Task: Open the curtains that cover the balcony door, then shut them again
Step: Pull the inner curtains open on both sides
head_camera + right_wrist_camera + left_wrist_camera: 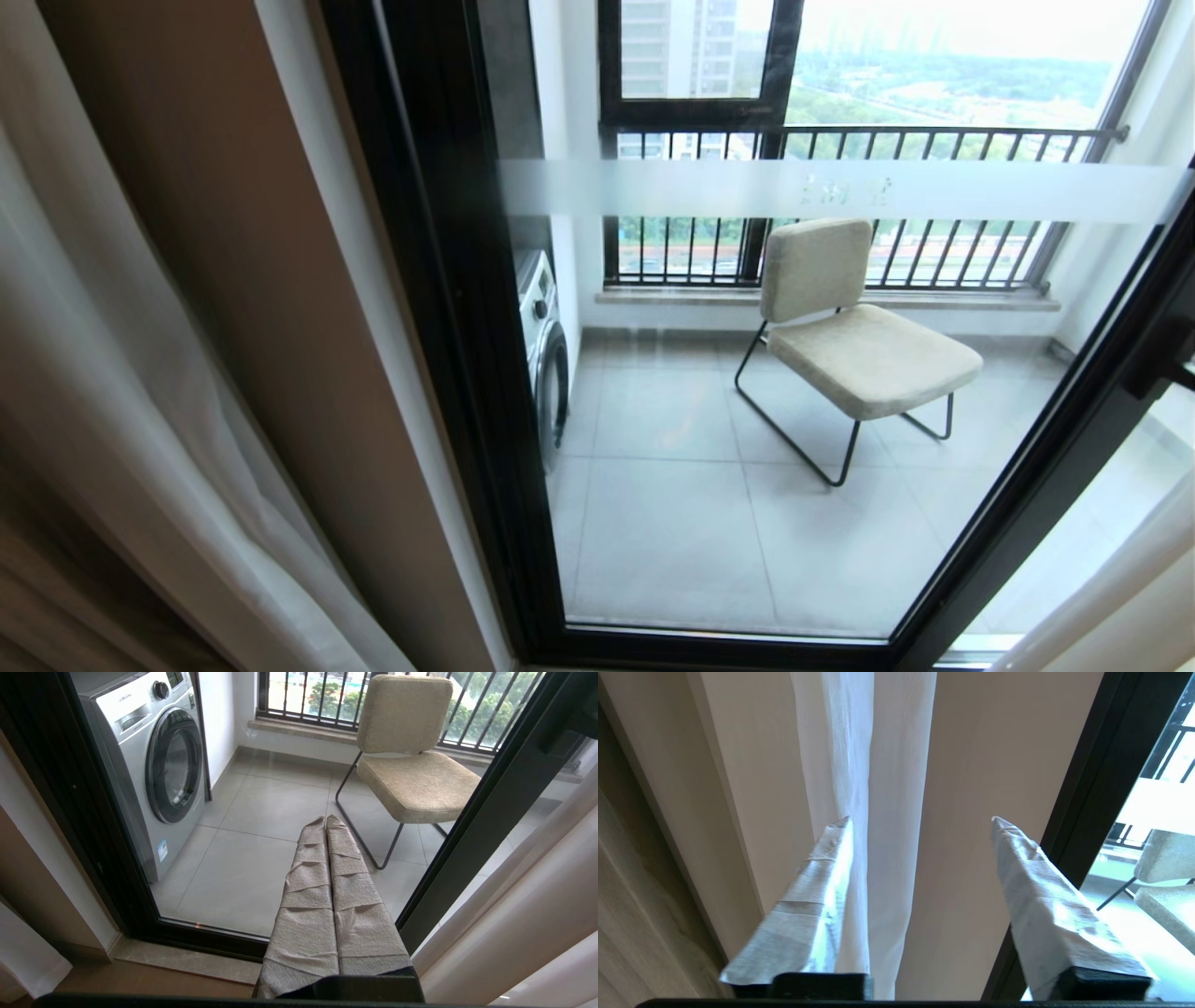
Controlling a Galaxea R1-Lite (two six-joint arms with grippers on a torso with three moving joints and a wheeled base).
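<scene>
The curtains are drawn aside: a sheer white panel (140, 373) and thick beige folds (47, 597) hang at the left, and another sheer edge (1102, 579) hangs at the lower right. The balcony door (448, 327), black-framed glass with a frosted band (840, 191), stands uncovered. Neither arm shows in the head view. My left gripper (920, 820) is open; a fold of the sheer curtain (873, 765) runs between its taped fingers, close against one fingertip (840, 830). My right gripper (325, 819) is shut on nothing, low before the door glass (243, 868).
Behind the glass stand a washing machine (546, 355) and a beige chair (859, 345) on grey tiles, with a barred railing (896, 140) beyond. A beige wall strip (280, 327) lies between the left curtain and the door frame. Pale curtain cloth (537, 914) hangs beside the right gripper.
</scene>
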